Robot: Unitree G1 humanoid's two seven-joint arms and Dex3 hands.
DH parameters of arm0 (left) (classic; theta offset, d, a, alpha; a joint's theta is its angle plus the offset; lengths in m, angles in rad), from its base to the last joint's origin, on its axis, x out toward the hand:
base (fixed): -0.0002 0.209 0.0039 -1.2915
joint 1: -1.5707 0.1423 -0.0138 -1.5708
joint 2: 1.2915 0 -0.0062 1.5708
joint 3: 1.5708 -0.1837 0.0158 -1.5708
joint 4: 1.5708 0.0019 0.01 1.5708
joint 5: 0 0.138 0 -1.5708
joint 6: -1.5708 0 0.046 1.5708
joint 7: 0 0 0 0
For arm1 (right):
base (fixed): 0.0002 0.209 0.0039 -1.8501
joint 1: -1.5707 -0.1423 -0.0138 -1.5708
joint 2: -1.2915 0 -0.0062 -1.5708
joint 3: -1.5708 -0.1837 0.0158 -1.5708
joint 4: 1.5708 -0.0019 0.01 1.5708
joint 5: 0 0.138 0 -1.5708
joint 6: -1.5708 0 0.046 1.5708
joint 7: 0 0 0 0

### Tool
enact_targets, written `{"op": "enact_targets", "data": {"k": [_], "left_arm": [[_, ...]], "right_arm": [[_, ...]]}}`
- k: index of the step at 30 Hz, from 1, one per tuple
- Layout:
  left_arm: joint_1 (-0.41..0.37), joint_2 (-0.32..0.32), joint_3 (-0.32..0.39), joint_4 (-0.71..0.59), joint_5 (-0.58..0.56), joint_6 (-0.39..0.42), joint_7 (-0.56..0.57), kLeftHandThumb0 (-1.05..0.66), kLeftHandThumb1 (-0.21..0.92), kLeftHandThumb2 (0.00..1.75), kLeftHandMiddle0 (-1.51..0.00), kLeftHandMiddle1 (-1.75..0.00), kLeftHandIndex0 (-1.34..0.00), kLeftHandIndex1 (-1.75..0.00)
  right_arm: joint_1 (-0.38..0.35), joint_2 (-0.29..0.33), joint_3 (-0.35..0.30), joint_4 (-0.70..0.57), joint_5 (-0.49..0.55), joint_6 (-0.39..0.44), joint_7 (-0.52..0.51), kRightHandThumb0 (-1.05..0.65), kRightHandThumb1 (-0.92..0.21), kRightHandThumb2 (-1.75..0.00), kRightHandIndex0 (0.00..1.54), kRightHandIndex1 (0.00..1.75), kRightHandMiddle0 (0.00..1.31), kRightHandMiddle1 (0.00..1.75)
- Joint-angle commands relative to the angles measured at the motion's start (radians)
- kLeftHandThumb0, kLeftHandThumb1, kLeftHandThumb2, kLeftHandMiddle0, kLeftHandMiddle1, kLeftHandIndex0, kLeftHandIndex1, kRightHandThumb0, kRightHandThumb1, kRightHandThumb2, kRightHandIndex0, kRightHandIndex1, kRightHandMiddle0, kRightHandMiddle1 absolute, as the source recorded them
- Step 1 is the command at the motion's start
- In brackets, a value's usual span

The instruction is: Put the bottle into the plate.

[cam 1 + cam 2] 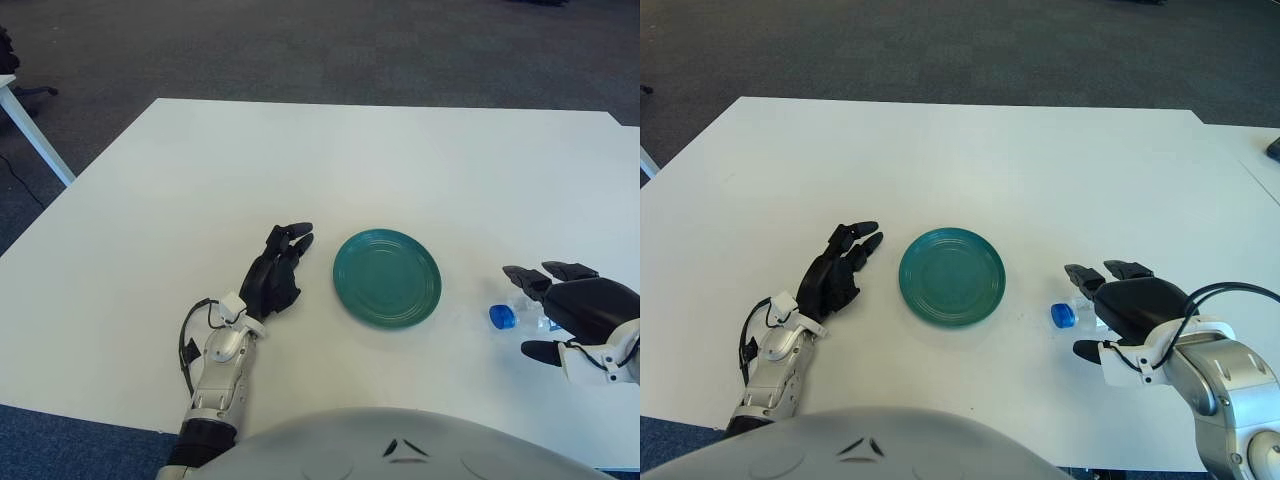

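Observation:
A clear plastic bottle (503, 317) with a blue cap lies on its side on the white table, cap pointing left toward the teal plate (387, 278). The plate holds nothing and sits in the middle of the near table. My right hand (522, 312) is over the bottle's body, fingers spread beyond it and thumb on the near side, not closed on it. Most of the bottle is hidden under that palm. My left hand (280, 262) shows just left of the plate with fingers relaxed and holding nothing.
The white table (300, 160) stretches far beyond the plate. Its right edge is well away from my right hand. A second white table's leg (35, 130) stands at the far left over dark carpet.

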Motion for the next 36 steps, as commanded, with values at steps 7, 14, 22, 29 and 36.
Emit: {"op": "enact_targets", "data": {"k": [7, 14, 22, 29, 36], "left_arm": [[0.053, 0.018, 0.015, 0.007, -0.007, 0.009, -0.010, -0.66, 0.92, 0.97, -0.34, -0.21, 0.00, -0.97], [0.069, 0.022, 0.017, -0.006, -0.007, -0.009, -0.013, -0.64, 0.92, 1.00, -0.34, -0.19, 0.00, -0.93], [0.075, 0.024, 0.026, -0.009, -0.008, -0.024, -0.009, -0.63, 0.92, 1.01, -0.35, -0.19, 0.00, -0.93], [0.094, 0.037, 0.027, -0.037, -0.012, -0.032, -0.020, -0.61, 0.92, 1.02, -0.34, -0.17, 0.00, -0.91], [0.102, 0.047, 0.034, -0.024, -0.031, -0.001, -0.029, -0.61, 0.92, 1.03, -0.35, -0.17, 0.00, -0.93]], "right_arm": [[-0.026, 0.041, 0.012, 0.047, -0.020, -0.014, -0.056, -1.05, -0.92, -0.80, 0.00, 0.00, 0.00, 0.00], [-0.037, 0.070, 0.020, 0.077, -0.024, -0.018, -0.105, -1.05, -0.92, -0.81, 0.00, 0.00, 0.00, 0.00], [-0.041, 0.093, 0.027, 0.106, -0.020, -0.016, -0.146, -1.05, -0.92, -0.81, 0.00, 0.00, 0.00, 0.00], [-0.047, 0.105, 0.028, 0.133, -0.018, -0.012, -0.179, -1.05, -0.92, -0.80, 0.00, 0.00, 0.00, 0.00], [-0.059, 0.122, 0.018, 0.201, 0.001, -0.020, -0.275, -1.05, -0.92, -0.73, 0.00, 0.00, 0.00, 0.00]]}}
